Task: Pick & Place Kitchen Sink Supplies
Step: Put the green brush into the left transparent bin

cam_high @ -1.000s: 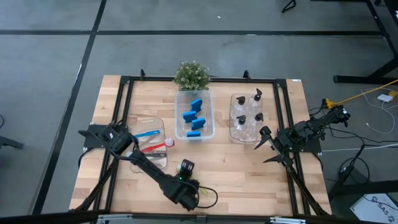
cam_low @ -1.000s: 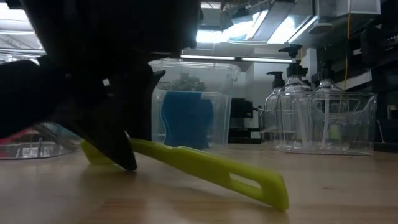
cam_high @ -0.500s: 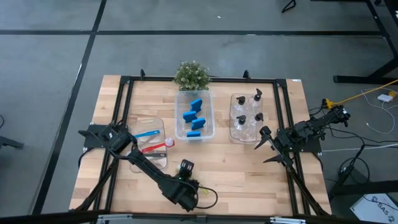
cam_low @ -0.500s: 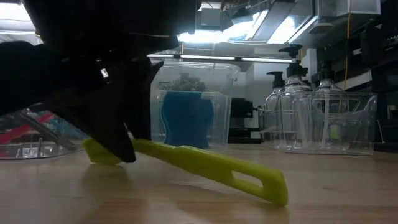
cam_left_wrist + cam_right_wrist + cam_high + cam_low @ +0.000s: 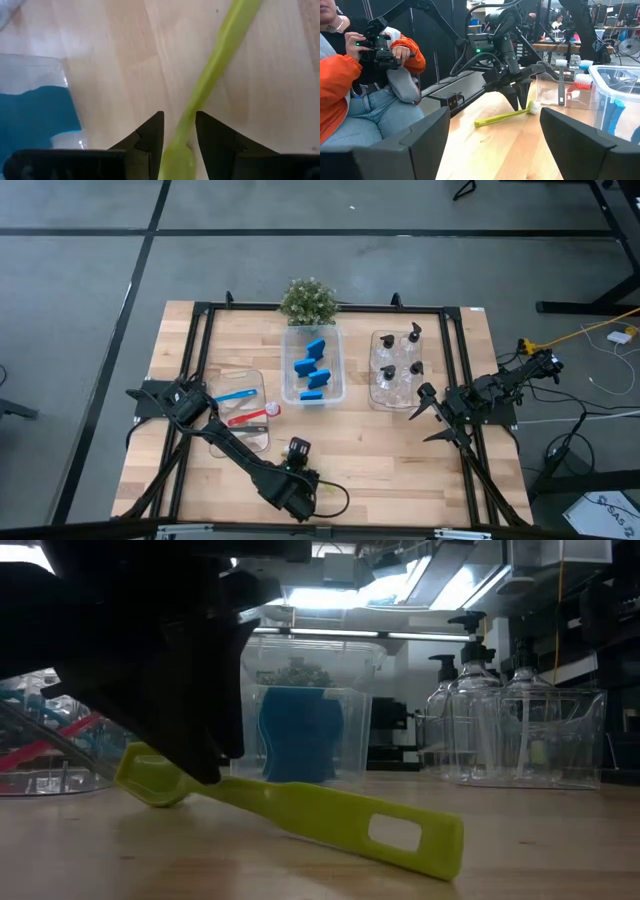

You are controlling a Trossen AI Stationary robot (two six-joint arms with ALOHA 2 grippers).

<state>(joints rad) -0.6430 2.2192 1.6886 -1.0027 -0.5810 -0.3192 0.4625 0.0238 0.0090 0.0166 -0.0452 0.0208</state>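
The yellow-green brush (image 5: 300, 808) lies slanted near the table's front edge, and my left gripper (image 5: 179, 135) is part open just above its neck. In the right wrist view the same brush (image 5: 501, 118) shows with white bristles beside the dark fingers. In the high view my left gripper (image 5: 303, 492) stands over the near middle of the table. My right gripper (image 5: 428, 416) waits open at the right edge, holding nothing. Red and blue brushes lie in the left bin (image 5: 256, 380). Blue sponges (image 5: 313, 370) and pump bottles (image 5: 398, 365) sit in their own bins. My left gripper has its two fingers just above the brush's neck (image 5: 184, 131), just behind the head. The fingers slant down from above. The head end (image 5: 148, 776) is on the table. The handle's free end with its hole (image 5: 410, 837) rests on the table.
A potted plant (image 5: 308, 300) stands at the far edge behind the sponge bin (image 5: 337, 392). The bottle bin (image 5: 374, 395) is to the right of it. A black frame rail (image 5: 470, 380) borders the table. A seated person with orange sleeves (image 5: 350, 75) is beyond the table.
My left gripper's fingers have risen off the brush, which has rolled on its side and stayed on the table.
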